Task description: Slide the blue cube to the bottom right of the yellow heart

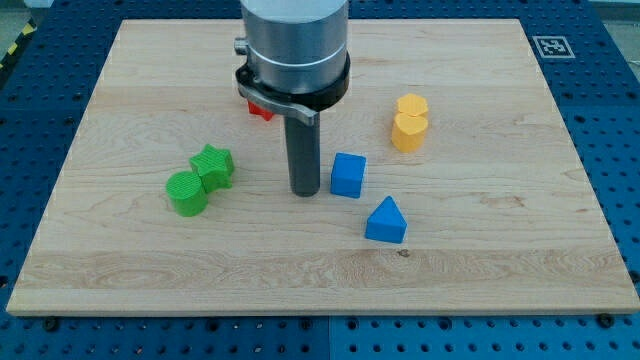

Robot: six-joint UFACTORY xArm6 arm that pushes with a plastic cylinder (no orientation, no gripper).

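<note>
The blue cube sits near the board's middle. My tip rests on the board just to its left, a small gap apart. The yellow heart lies up and to the right of the cube, touching a yellow hexagonal block just above it. The arm's grey body rises above the rod at the view's top.
A blue triangular block lies below and right of the cube. A green star and a green cylinder touch at the left. A red block is mostly hidden behind the arm. The wooden board ends on a blue pegboard.
</note>
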